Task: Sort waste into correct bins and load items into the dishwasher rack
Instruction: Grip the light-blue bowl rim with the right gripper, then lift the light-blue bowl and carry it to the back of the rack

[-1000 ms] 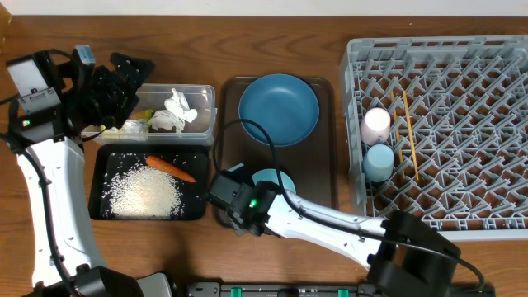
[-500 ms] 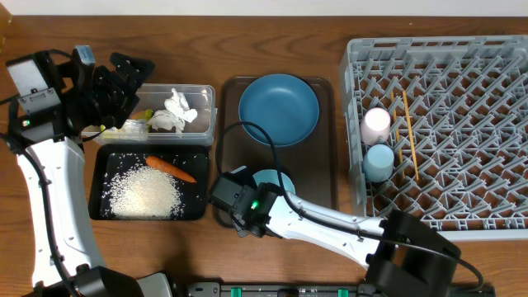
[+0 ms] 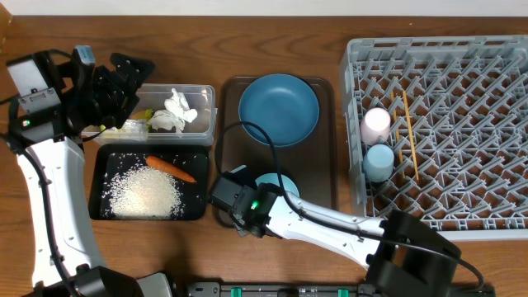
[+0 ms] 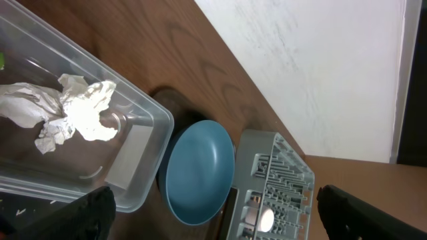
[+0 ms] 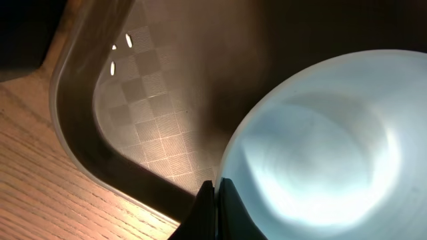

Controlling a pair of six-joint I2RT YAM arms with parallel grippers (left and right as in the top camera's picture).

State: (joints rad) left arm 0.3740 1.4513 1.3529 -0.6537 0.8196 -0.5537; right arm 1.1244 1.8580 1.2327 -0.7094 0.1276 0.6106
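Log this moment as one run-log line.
left fingers: open by clear container | right fingers: shut on light blue bowl rim | rack: pink cup, blue cup, chopsticks inside | plate: on brown tray

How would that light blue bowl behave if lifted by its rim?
Probably rigid: the light blue bowl keeps a round rim. Its glossy inside suggests it could slip. Pinched at one edge by the right end effector, it may tilt.

Looks straight down on the table (image 3: 272, 25) from overhead, shares clear container (image 4: 133, 153) and dark blue plate (image 4: 200, 170) with the sideways-facing left wrist, hugs light blue bowl (image 5: 320, 147) at right wrist.
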